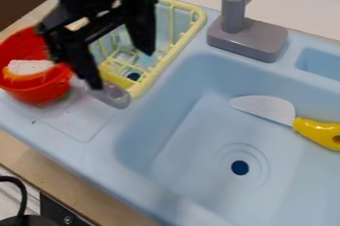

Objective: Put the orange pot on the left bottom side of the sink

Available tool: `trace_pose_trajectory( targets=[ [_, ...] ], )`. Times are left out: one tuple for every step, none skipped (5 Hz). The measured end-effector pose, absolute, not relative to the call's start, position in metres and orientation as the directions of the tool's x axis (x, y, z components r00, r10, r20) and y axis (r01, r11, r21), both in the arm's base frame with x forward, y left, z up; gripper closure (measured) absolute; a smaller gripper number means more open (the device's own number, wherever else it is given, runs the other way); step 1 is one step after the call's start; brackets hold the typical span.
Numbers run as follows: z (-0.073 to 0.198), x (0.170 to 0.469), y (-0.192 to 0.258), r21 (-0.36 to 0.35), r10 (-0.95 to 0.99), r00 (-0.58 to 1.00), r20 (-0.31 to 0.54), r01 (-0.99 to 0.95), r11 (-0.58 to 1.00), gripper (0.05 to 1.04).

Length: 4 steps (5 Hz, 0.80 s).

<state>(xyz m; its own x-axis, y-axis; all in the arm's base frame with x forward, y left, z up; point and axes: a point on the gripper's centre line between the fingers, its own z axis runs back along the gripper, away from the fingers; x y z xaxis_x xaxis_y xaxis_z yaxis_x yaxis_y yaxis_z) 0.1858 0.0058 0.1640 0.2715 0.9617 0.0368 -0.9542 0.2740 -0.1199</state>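
Gripper (122, 65) hangs with fingers spread over the yellow rack (164, 60).
Orange pot (46, 90) sits on the left ledge of the sink (79, 128); lowering carelessly could snag the rack or tip it.

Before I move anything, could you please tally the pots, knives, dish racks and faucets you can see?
Orange pot: 1
Yellow-handled knife: 1
Yellow dish rack: 1
Grey faucet: 1
Total: 4

Round orange-red plastic pot (40, 88); rectangular pale-blue plastic sink (126, 143); gridded pale-yellow plastic rack (183, 41); pale-grey-bladed toy knife (269, 108) with yellow handle (317, 131); black two-finger gripper (124, 68)
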Motion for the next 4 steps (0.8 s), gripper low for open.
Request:
trace_pose_trajectory(
  targets=[
    [0.160, 0.195, -0.004, -0.132, 0.945, 0.318, 0.071, -0.936, 0.325, 0.084],
    [0.161, 0.206, -0.019, -0.168, 0.902, 0.422, 0.088, -0.887, 0.431, 0.084],
    [0.154, 0.216, -0.032, -0.186, 0.854, 0.514, 0.078, -0.835, 0.519, 0.084],
    [0.139, 0.227, -0.049, -0.173, 0.787, 0.610, 0.091, -0.769, 0.616, 0.084]
  ],
)
